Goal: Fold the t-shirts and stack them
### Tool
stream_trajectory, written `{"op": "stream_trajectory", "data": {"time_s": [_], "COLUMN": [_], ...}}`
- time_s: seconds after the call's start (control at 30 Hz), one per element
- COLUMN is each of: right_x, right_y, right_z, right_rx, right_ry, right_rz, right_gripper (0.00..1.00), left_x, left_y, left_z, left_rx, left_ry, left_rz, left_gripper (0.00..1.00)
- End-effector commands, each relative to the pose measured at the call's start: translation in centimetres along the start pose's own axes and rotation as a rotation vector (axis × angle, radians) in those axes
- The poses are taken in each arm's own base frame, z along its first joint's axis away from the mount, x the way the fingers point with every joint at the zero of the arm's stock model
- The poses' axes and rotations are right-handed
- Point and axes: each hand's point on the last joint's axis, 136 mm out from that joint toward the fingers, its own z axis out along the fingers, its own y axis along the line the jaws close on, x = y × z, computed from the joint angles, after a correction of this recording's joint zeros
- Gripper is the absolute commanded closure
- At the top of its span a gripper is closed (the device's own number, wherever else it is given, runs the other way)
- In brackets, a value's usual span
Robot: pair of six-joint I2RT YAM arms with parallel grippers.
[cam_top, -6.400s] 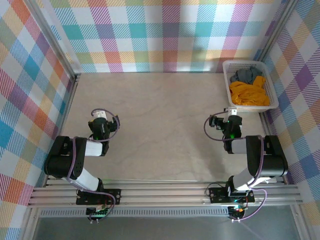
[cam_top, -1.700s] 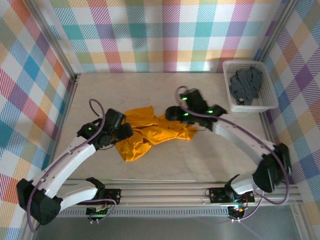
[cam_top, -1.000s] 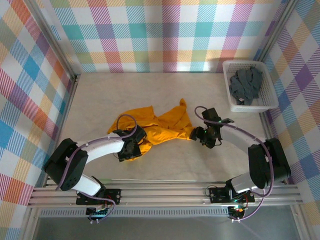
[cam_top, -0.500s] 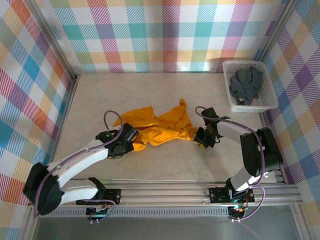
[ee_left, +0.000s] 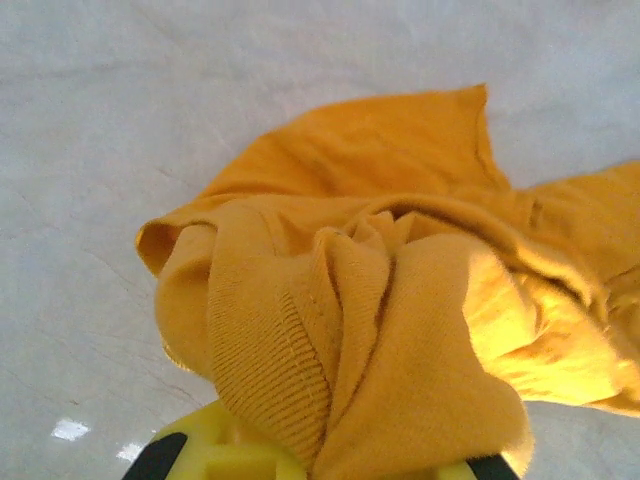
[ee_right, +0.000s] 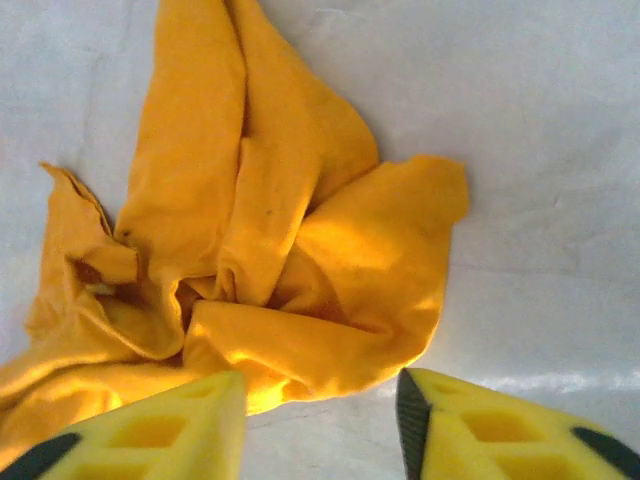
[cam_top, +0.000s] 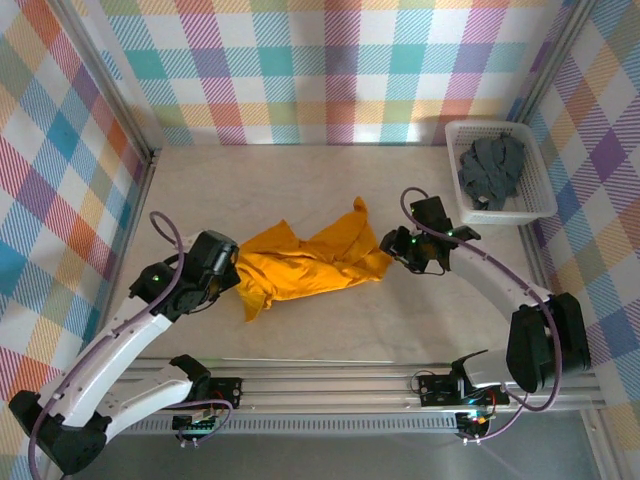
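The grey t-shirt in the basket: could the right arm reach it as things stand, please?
Probably yes: the right pincer is open and empty, and nothing covers the grey t-shirt in the open-topped basket nearby.

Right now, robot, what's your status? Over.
Left end effector shut on orange t-shirt, crumpled on table. Right end effector open beside its edge. Grey t-shirt in basket.

Overhead camera above table point(cam_top: 300, 180); both wrist cameras close over orange t-shirt point(ee_left: 380, 300)
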Motion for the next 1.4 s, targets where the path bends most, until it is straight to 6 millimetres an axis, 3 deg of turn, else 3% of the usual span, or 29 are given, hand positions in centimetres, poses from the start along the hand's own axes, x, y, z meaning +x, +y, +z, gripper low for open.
{"op": "stream_trajectory", "data": {"time_s": [0.0,0.13,0.27,0.5,0.67,0.8,0.9,1.07,1.23,1.37], "right_x": [1.9,1.9,2.0,1.9,1.5,0.2,-2.3,-8.7,-14.8,-17.9], "right_y": [-1.1,-0.2,-1.4,-2.2,-1.2,-0.6,0.5,4.0,8.3,10.6], "right_z": [1.3,3.3,5.5,8.0,9.3,9.2,7.4,2.4,-4.1,-10.4], "right_rx": [0.015,-0.03,0.041,0.131,0.113,0.116,0.101,0.025,-0.1,-0.175], "right_ry": [0.087,0.128,0.164,0.185,0.183,0.14,0.056,-0.061,-0.165,-0.265], "right_rz": [0.101,0.188,0.246,0.188,0.155,0.134,0.113,0.072,0.039,0.013], "right_gripper": [0.46,0.42,0.42,0.48,0.63,0.88,1.0,1.0,1.0,1.0], "left_x": [-2.2,-2.4,-1.8,-0.2,0.6,0.9,0.4,-4.1,-12.2,-18.9], "left_y": [1.4,1.7,2.5,4.4,5.2,5.6,4.9,1.3,-3.1,-6.1], "left_z": [-2.4,-2.8,-2.2,-0.5,0.3,0.7,1.2,2.3,2.4,-2.0], "left_rx": [-0.013,-0.013,-0.056,-0.139,-0.17,-0.182,-0.161,-0.064,0.05,0.162], "left_ry": [-0.093,-0.101,-0.086,-0.055,-0.041,-0.033,-0.029,0.016,0.016,-0.123], "left_rz": [-0.023,-0.014,0.005,0.033,0.039,0.05,0.053,-0.007,-0.052,-0.072], "left_gripper": [1.0,1.0,1.0,1.0,1.0,1.0,1.0,1.0,1.0,1.0]}}
